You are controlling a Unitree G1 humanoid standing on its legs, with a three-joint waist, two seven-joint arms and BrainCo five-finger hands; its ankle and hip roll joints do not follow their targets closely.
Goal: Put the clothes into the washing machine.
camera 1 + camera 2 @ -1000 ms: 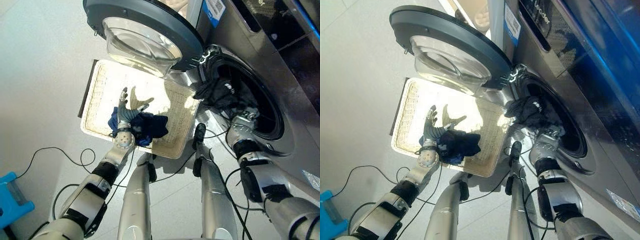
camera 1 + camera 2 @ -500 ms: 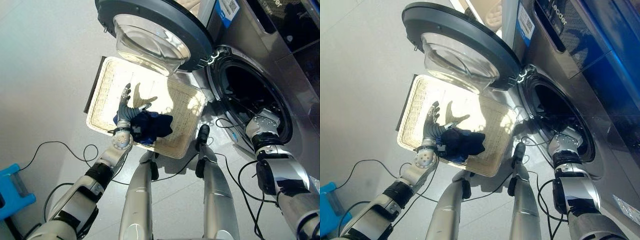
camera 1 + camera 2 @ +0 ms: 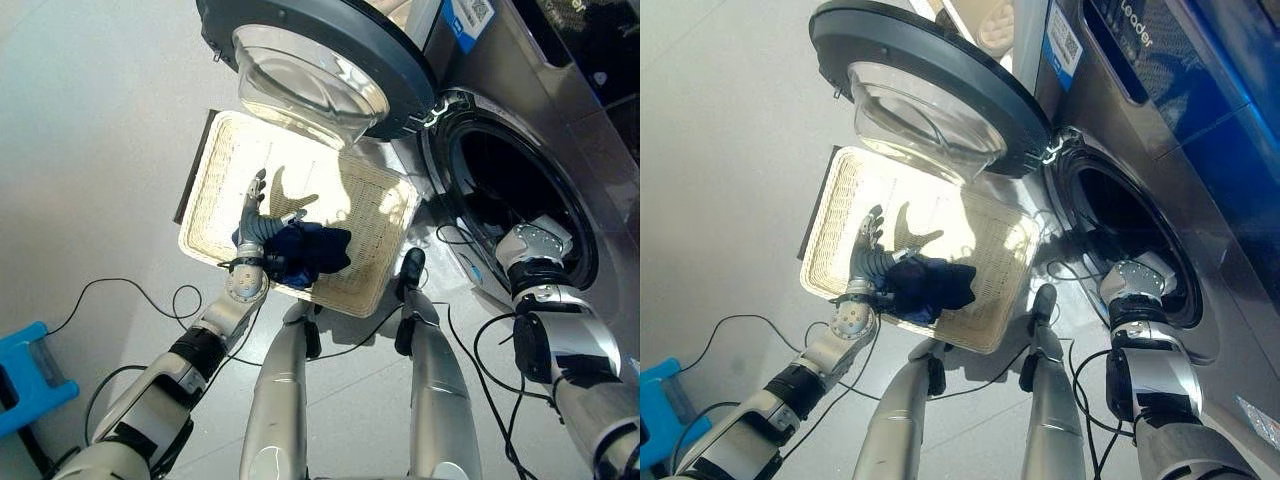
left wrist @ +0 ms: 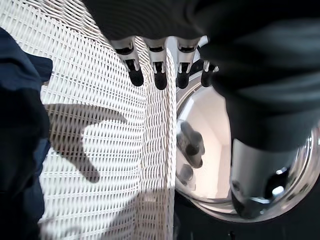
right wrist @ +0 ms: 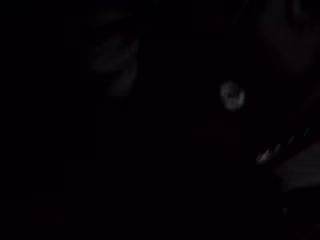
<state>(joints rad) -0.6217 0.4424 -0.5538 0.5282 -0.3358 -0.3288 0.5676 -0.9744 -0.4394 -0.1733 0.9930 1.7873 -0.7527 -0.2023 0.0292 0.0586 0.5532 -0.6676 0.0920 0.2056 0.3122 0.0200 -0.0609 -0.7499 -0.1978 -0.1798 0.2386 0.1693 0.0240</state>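
A dark blue garment (image 3: 310, 250) lies bunched in the white wicker basket (image 3: 200, 205) on the floor. My left hand (image 3: 252, 215) hovers over the basket just left of the garment, fingers (image 4: 157, 75) straight and spread, holding nothing. The garment's edge (image 4: 20, 130) shows beside those fingers in the left wrist view. The washing machine's drum opening (image 3: 510, 185) is dark, with its round door (image 3: 320, 45) swung wide over the basket. My right arm (image 3: 535, 248) reaches into the drum at its lower rim, and the hand is hidden in the dark inside.
The door's glass bowl (image 3: 305, 85) overhangs the basket's far edge. A blue stool (image 3: 25, 370) stands on the grey floor at the lower left. Open floor lies left of the basket.
The black clothes that hung at the drum's mouth a second ago are gone from sight inside. My right hand has gone deeper into the drum. The camera has shifted; the left hand holds still.
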